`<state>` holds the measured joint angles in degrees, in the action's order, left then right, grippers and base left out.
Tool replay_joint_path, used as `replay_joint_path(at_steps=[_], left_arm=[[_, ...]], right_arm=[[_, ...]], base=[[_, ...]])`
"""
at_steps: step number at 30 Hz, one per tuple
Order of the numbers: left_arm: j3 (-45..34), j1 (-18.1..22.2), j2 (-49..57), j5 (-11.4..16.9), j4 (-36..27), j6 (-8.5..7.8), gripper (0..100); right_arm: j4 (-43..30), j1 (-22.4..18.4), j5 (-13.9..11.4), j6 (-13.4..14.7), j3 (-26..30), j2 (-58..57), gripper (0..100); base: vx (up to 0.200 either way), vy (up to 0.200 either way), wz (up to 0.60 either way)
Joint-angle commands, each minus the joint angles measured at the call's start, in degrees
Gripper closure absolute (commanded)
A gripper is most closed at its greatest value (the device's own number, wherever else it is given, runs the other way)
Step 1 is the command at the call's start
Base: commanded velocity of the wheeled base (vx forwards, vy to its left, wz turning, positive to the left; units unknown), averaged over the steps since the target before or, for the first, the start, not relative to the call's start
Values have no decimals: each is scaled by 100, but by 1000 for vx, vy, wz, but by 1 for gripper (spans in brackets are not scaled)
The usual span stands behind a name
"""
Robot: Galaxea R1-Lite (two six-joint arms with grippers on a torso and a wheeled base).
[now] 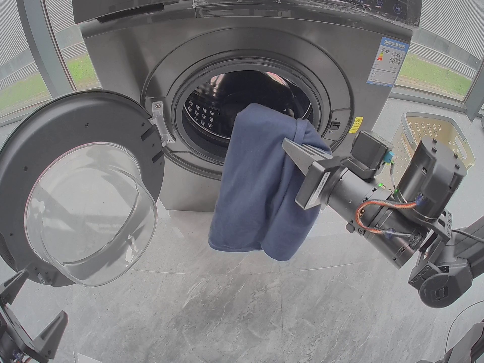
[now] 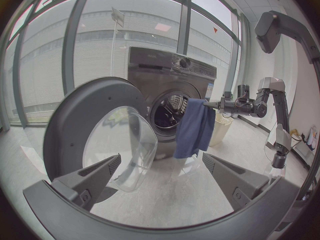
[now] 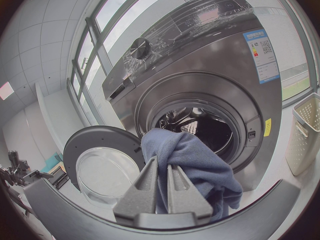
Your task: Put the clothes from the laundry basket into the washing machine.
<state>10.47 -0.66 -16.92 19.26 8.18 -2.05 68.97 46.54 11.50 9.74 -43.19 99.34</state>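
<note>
Plainly, head view: the right gripper [image 1: 290, 147] clamps the dark-blue cloth garment [image 1: 262, 187] before the open grey steel washing machine [image 1: 126, 61], whose rim the hanging tail could snag; left wrist view: left gripper [image 2: 161, 155] spread wide, empty; right wrist view: the thin pinch could slip.

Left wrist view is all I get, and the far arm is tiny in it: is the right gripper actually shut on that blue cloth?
Observer: Yes. In the right wrist view the right gripper has its fingers pressed together on a fold of the blue cloth.
Operator: Is the basket in its way?
Observer: No. In the head view the laundry basket stands behind that arm, to the right of the washing machine.
Operator: And my own gripper?
Observer: The left gripper is up in the air, in front of the open door.
</note>
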Motion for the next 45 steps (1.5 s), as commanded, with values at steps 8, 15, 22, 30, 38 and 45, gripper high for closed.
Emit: replay_joint_path(at_steps=[8,15,22,30,38,45], left_arm=[[8,-954,-4144,517,2724,-85,0],[192,-1604,-5348,289,3480,11,0],[500,-2228,-7079,-10,4772,29,0],[1071,-2290,-7985,-54,5229,196,0],[1598,-2413,-8538,-54,5378,407,0],[2020,-2465,-9075,-54,5413,425,0]], right_arm=[[20,-49,-33,54,-779,296,100],[20,-49,-33,54,-779,288,100],[20,-110,-25,54,-735,279,100],[11,-102,-25,54,-691,235,100],[28,-49,-16,54,-629,226,100],[20,-23,-16,54,-506,138,100]], base=[[0,0,0],[0,0,0],[0,0,0],[0,0,0],[0,0,0],[0,0,0]])
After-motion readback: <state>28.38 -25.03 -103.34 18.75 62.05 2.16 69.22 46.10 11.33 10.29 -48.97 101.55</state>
